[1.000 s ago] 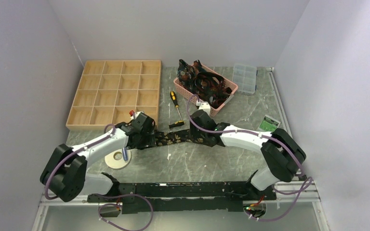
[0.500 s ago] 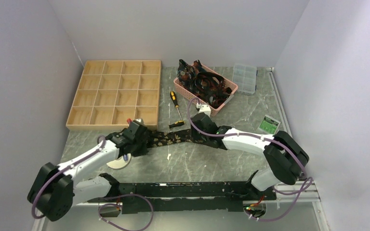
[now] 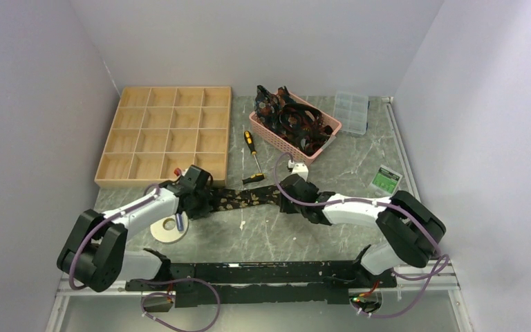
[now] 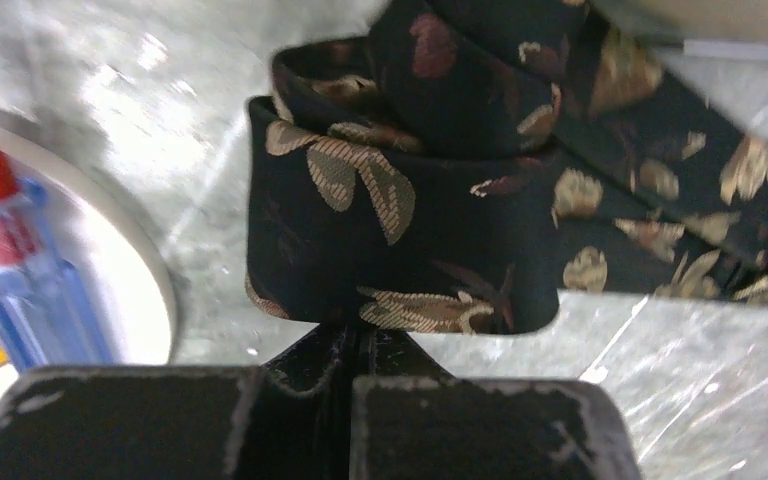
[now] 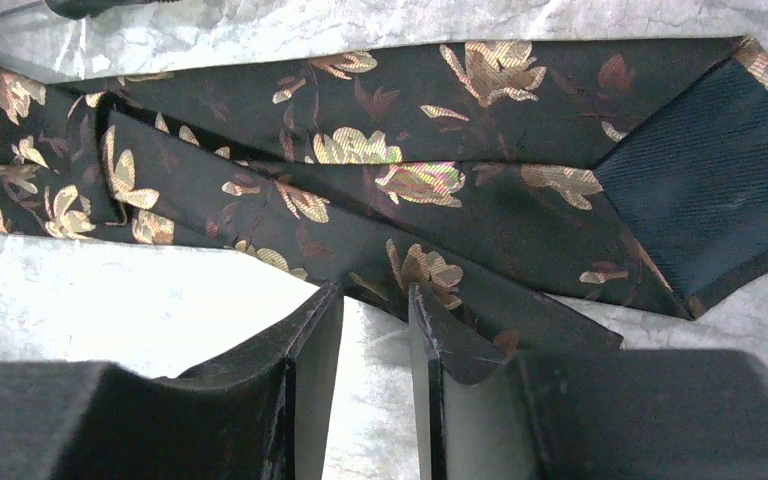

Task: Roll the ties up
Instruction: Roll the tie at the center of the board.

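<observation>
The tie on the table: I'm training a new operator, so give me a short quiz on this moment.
1. True or false: the left gripper stands wide open at the tie.
2. Where are the other ties piled? A) wooden tray B) pink basket C) clear box
3. Fill in: in the right wrist view, the tie's ____ end lies near the right gripper.
Key: 1 false, it is shut at the tie's folded end; 2 B; 3 pointed.
</observation>
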